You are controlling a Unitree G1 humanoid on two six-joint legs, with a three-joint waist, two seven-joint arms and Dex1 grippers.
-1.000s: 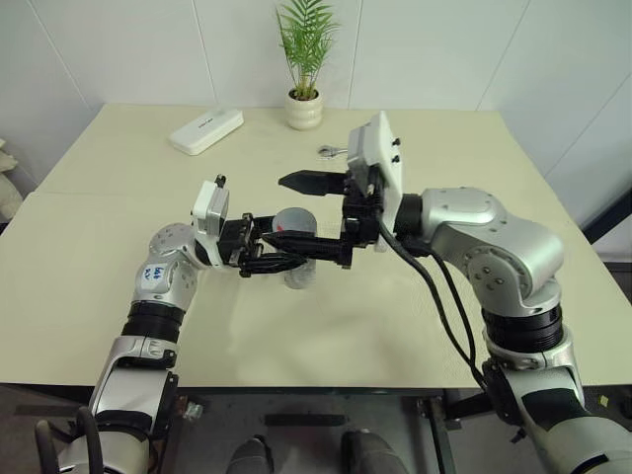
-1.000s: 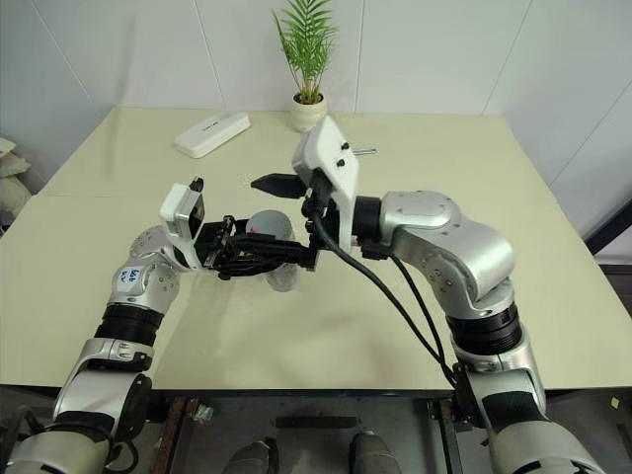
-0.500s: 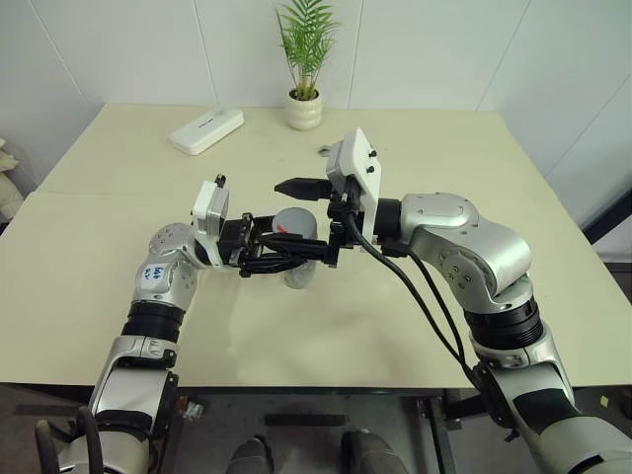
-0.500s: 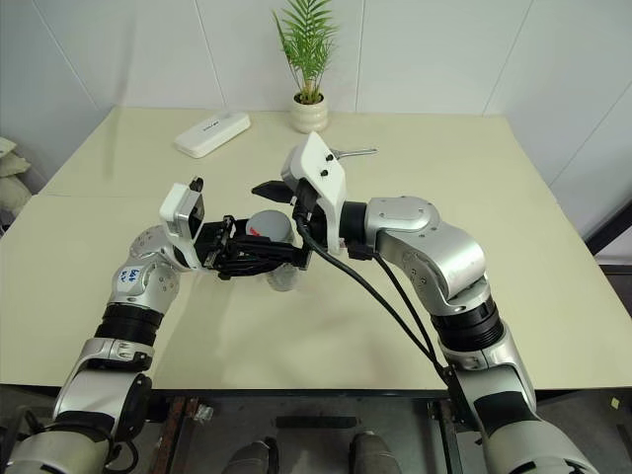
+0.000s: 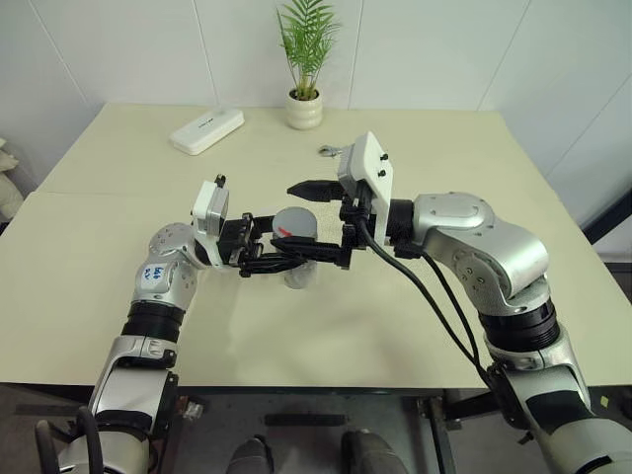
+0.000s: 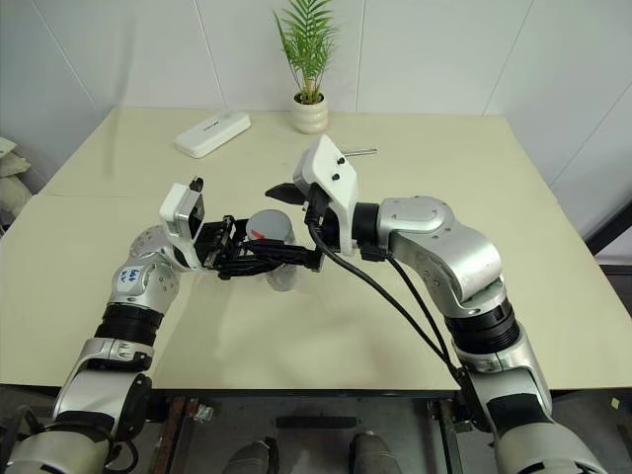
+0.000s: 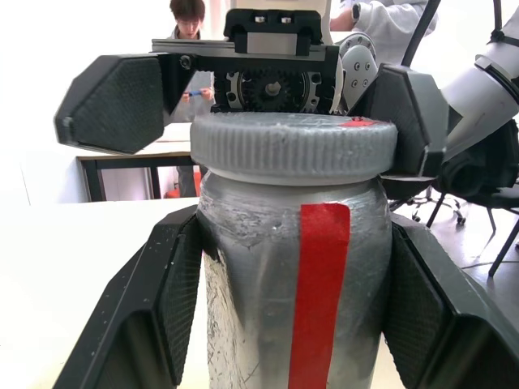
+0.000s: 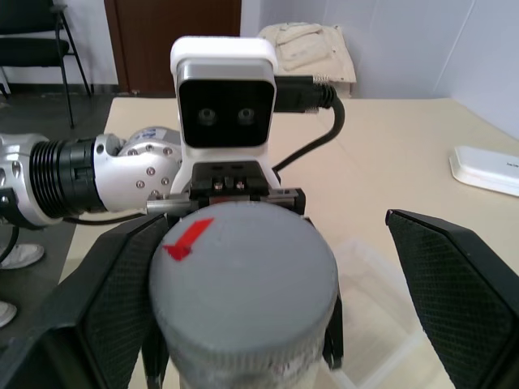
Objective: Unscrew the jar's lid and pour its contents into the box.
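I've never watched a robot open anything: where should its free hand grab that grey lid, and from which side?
By the ribbed rim of the lid, one finger on each side. The right gripper already straddles it with jaws wide open, facing the left gripper, which clamps the jar lower down. The rim is round, ridged and stands clear above those fingers.

box (image 8: pixel 381 324): mostly hidden behind jar (image 8: pixel 243 316) | contents: unseen

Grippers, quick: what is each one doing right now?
Left gripper: closed on the jar, holding it by the body.
Right gripper: open, fingers either side of the lid, not clamped on it.
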